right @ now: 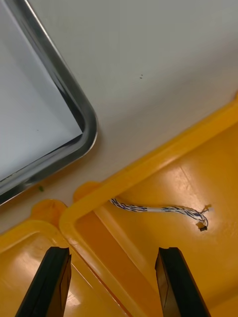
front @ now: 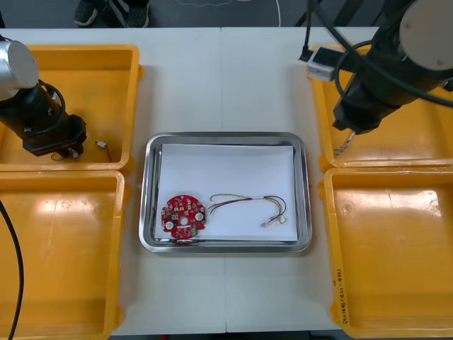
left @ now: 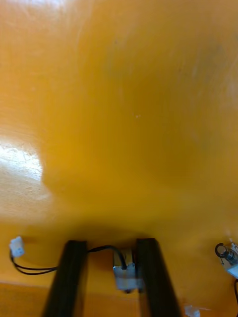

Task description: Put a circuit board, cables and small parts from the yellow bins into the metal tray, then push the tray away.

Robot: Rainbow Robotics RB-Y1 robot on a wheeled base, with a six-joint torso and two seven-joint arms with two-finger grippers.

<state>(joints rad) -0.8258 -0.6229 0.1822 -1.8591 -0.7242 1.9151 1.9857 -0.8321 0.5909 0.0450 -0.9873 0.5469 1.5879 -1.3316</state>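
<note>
Fingers of my L end effector straddle small metal part, unclenched, pre-pinch. R end effector released over blue-white cable, prob next pick.

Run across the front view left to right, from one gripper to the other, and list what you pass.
In order: left gripper → small part → board → cable → right gripper.

Beside the left gripper a small silver metal part is cut off by the picture's edge, and the black arm of the right gripper covers part of the twisted blue and white cable.
</note>
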